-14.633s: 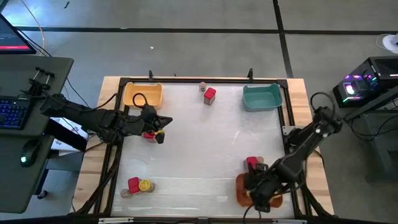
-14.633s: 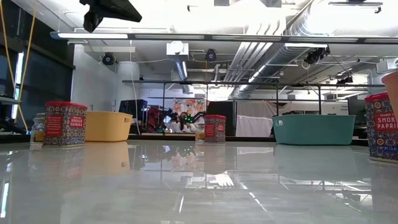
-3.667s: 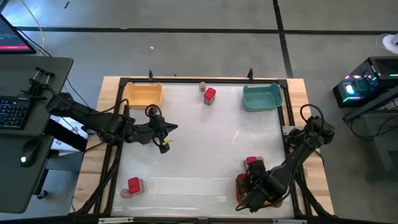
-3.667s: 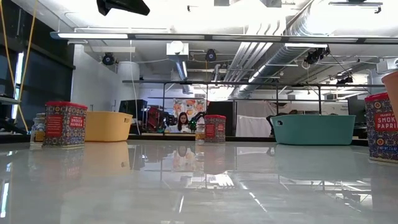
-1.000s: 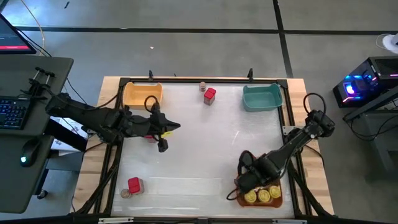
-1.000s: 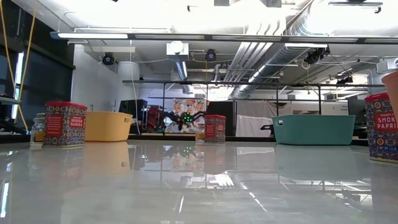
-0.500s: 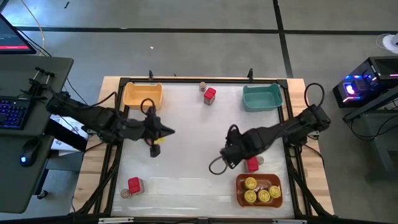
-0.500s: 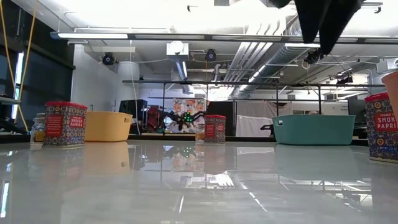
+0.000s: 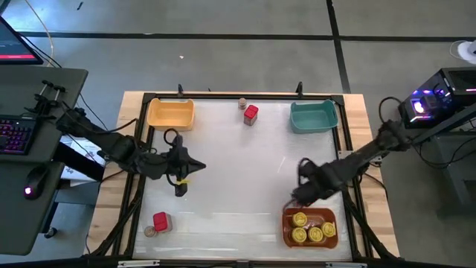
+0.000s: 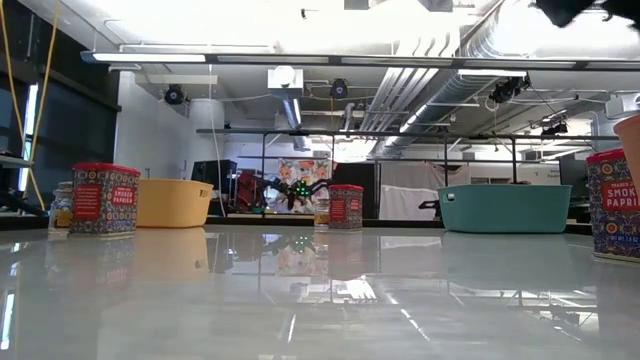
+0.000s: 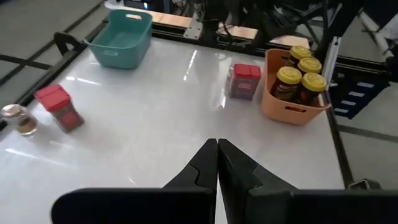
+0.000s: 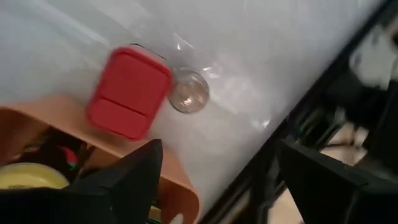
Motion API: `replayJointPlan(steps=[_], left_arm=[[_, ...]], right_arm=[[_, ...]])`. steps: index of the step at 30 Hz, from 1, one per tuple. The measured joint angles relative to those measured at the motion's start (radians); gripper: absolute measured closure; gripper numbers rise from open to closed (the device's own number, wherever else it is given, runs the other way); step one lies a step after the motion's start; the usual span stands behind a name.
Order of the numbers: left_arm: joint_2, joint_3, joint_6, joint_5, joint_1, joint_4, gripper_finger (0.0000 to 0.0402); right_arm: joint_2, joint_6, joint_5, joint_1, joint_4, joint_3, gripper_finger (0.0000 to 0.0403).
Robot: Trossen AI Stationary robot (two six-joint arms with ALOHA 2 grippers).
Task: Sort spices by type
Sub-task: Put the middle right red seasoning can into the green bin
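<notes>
The spices are small containers. One red tin and a small round jar stand beside the orange bin, which holds several yellow-lidded jars. My right gripper hangs open above that tin, pointing down, and hides it in the high view. A second red tin and a brown jar stand at the far edge. A third tin and a jar stand near left. My left gripper is shut on nothing, raised over the table's left half.
A yellow bin stands at the far left corner and a teal bin at the far right. The white tabletop between the arms is bare. A dark frame rail runs round the table's edges.
My right gripper has swung from beside the orange bin out toward the table's middle, then back toward the right edge, over the red tin by that bin. It is open again after closing on a yellow-lidded jar. My left gripper has drifted a little toward the near edge, still shut. That jar has gone from beside the near left tin into the orange bin; no other container has moved.
</notes>
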Motion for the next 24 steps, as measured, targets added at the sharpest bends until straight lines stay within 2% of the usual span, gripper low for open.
replayJointPlan(steps=[4, 8, 14, 20, 24], left_arm=[[0.001, 0.000, -0.002, 0.003, 0.024, 0.014, 0.0402], [0.001, 0.000, -0.003, 0.004, 0.050, 0.049, 0.0402], [0.000, 0.000, -0.004, 0.049, 0.061, 0.046, 0.0402], [0.000, 0.000, -0.002, 0.051, 0.061, 0.045, 0.0402], [0.000, 0.000, -0.003, 0.051, 0.061, 0.043, 0.0402]], right_arm=[[-0.116, 0.267, 0.014, 0.040, 0.136, -0.079, 0.0091], [-0.122, 0.355, 0.060, 0.043, 0.184, -0.122, 0.0091], [-0.061, 0.322, 0.091, 0.019, 0.402, -0.159, 0.0091], [0.017, 0.389, 0.091, -0.011, 0.346, -0.163, 0.0091], [0.054, 0.372, 0.090, -0.019, 0.411, -0.163, 0.0091]])
